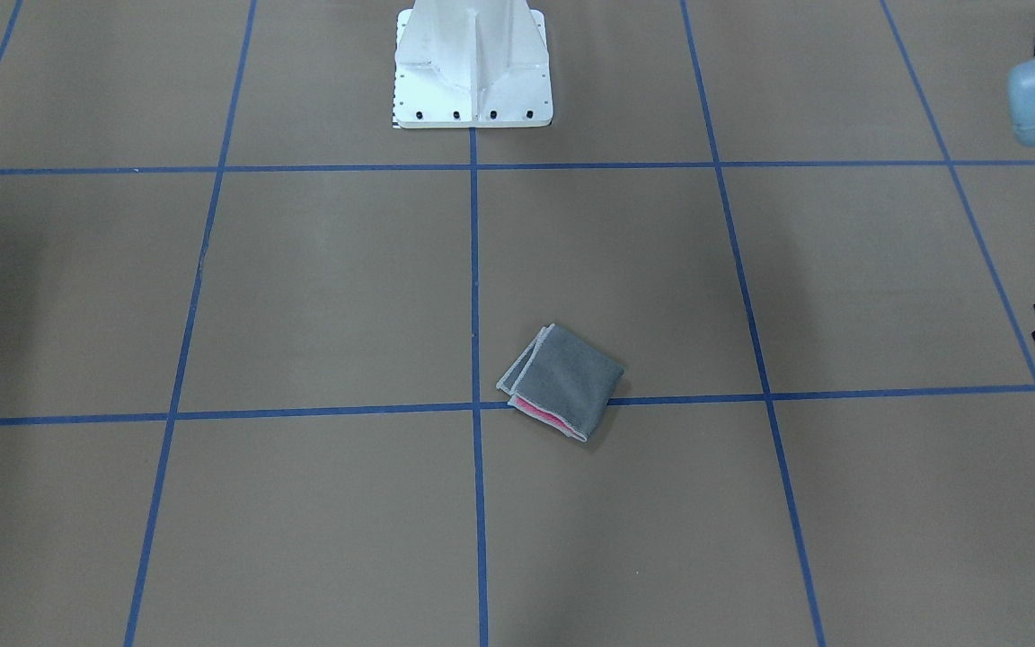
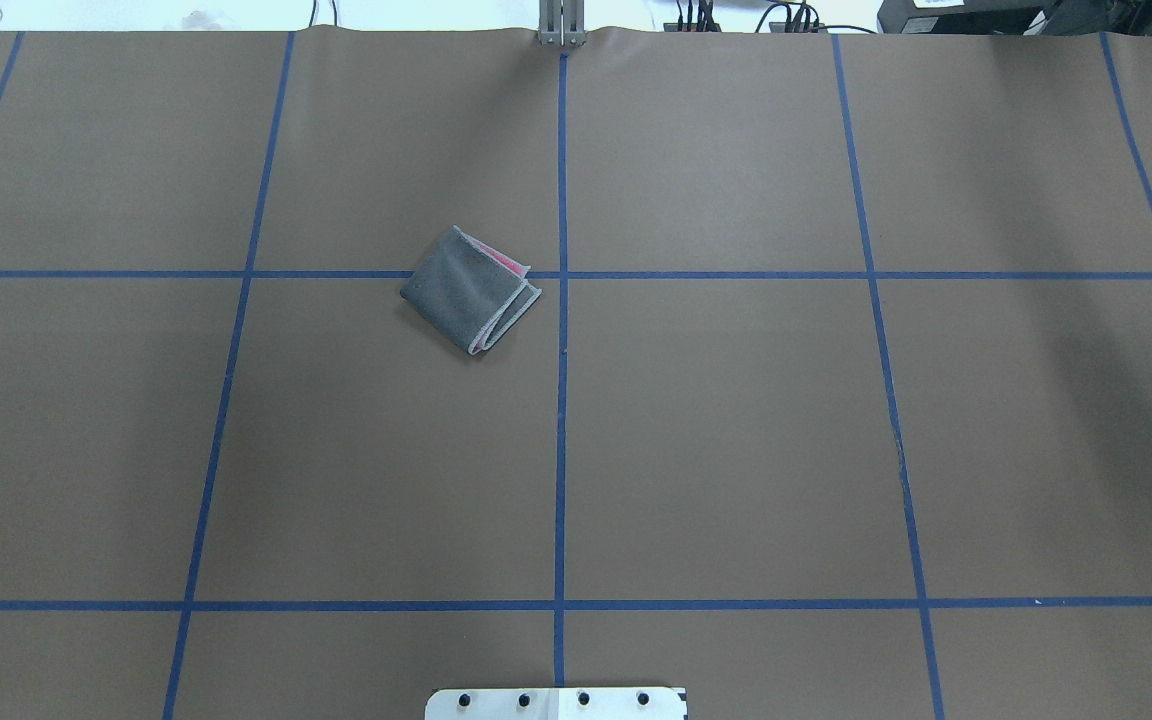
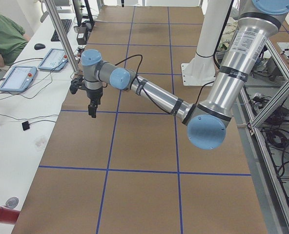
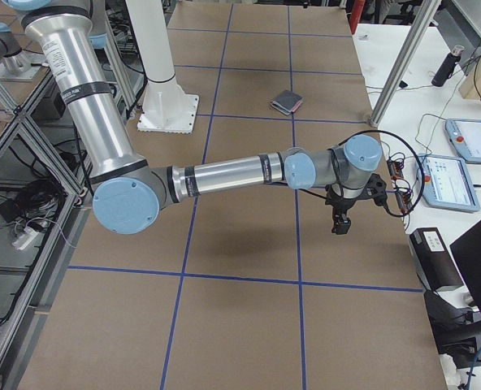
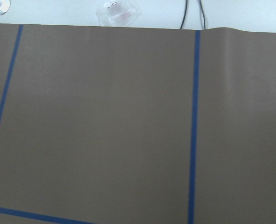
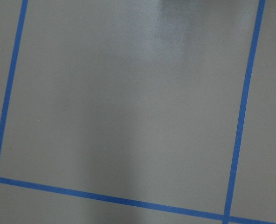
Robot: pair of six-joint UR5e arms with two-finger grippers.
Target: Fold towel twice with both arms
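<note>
The towel [image 1: 561, 384] lies folded into a small square on the brown table, grey face up, with a strip of pink showing at one open edge. It sits just left of the centre line in the overhead view [image 2: 471, 290] and far back in the exterior right view [image 4: 287, 102]. My left gripper [image 3: 92, 109] hangs over the table's far left end, away from the towel. My right gripper [image 4: 340, 223] hangs over the far right end, also away from it. I cannot tell whether either is open or shut. Both wrist views show bare table, the left one also a white surface beyond its edge.
The white pedestal base [image 1: 473, 67] stands at the robot's side of the table. Blue tape lines [image 2: 561, 400] divide the brown surface into squares. A side desk holds tablets [image 3: 18, 78] and cables; a seated person [image 3: 3, 36] is beyond it.
</note>
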